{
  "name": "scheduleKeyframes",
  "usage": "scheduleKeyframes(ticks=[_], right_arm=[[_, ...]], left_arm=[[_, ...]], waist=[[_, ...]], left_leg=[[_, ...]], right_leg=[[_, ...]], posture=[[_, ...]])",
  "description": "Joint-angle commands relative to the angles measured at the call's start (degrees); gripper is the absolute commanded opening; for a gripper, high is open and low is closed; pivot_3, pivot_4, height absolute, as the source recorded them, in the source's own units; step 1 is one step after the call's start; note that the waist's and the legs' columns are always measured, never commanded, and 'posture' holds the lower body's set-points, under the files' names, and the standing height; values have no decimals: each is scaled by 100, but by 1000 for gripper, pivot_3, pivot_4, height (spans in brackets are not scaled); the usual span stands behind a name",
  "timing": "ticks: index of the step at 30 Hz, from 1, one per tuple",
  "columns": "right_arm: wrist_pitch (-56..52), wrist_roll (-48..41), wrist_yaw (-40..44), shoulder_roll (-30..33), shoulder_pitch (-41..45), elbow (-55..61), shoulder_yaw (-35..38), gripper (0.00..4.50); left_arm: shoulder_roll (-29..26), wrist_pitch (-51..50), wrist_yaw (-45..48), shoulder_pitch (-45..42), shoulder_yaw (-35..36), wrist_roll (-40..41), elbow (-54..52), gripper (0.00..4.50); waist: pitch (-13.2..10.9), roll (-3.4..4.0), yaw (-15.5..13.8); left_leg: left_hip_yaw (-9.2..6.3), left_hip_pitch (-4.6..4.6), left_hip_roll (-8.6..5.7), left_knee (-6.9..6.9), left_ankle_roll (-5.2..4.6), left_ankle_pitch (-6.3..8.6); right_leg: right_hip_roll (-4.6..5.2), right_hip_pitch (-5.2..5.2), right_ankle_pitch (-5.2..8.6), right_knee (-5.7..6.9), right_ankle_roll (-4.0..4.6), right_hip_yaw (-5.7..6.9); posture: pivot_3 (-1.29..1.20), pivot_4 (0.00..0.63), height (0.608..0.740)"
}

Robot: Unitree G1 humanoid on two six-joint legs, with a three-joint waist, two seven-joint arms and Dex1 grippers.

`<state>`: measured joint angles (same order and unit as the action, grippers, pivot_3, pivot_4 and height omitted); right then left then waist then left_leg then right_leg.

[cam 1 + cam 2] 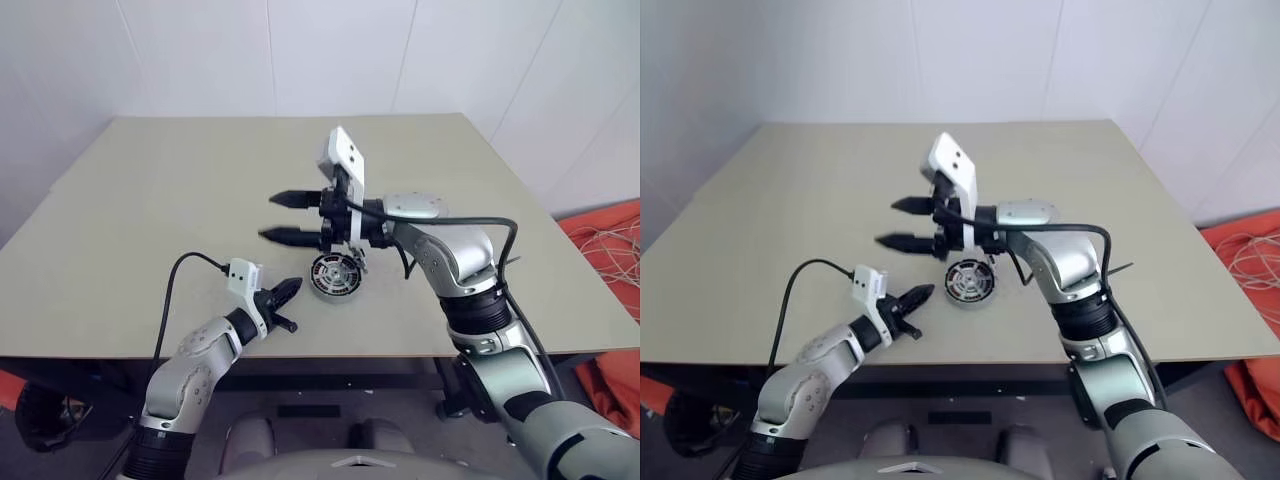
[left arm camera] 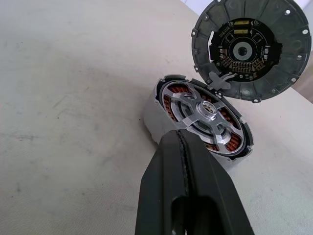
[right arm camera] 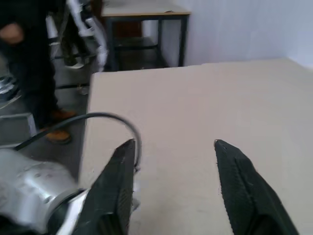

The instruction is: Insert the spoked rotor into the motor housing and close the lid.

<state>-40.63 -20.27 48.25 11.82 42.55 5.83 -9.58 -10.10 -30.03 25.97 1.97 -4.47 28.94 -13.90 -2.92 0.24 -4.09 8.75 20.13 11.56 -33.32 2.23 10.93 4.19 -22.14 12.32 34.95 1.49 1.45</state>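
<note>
Left claw (image 1: 287, 292) just beside motor housing (image 1: 333, 276).

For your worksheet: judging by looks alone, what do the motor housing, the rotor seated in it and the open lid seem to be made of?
Motor housing: probably matte grey metal, with a dull even sheen; reddish windings inside look like copper.
Spoked rotor: bright machined metal, likely aluminium, with shiny highlights on its spokes.
Lid: grey cast-looking metal, ribbed, carrying a dark circuit board.

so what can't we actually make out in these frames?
- Rotor seating: in the left wrist view the rotor sits in the housing, but the shut left claw covers its near edge.
- Lid: cut off by the frame edge.
- Head views: right claw, open, hides the lid.
</note>
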Motion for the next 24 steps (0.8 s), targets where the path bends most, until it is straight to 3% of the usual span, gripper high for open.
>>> scheduleKeyframes(ticks=[1,6,13,16,24], right_arm=[[586,416,-754,-74,151,-260,210,1832],[1360,1204,-1448,322,-83,-708,161,49],[2167,2280,-1610,1389,-342,-1492,-136,18],[2335,2549,-1028,1925,-573,-1497,-475,18],[1806,2058,132,2232,-985,-766,-503,18]], left_arm=[[3,36,-2,-35,51,19,-171,0],[-10,70,-65,83,80,2,-314,0],[-59,24,-63,226,139,89,-511,0],[-90,4,-35,221,140,101,-501,0],[-97,-38,1,175,122,117,-455,0]], waist=[[0,0,-1],[0,0,-7],[0,1,-2],[0,1,2],[-3,6,20]], left_leg=[[0,0,0,0,1,0],[0,7,-1,3,13,-8],[1,13,-5,4,12,-7],[1,10,-4,4,6,-3],[4,7,2,3,-4,2]], right_leg=[[0,0,1,0,-1,0],[0,-4,15,-3,-26,0],[0,-5,1,-11,-2,0],[-1,-4,2,-10,-4,0],[-3,-6,1,-8,-2,0]], posture=[[0,0,740],[0,0,740],[0,0,740],[0,0,740],[0,0,740]])
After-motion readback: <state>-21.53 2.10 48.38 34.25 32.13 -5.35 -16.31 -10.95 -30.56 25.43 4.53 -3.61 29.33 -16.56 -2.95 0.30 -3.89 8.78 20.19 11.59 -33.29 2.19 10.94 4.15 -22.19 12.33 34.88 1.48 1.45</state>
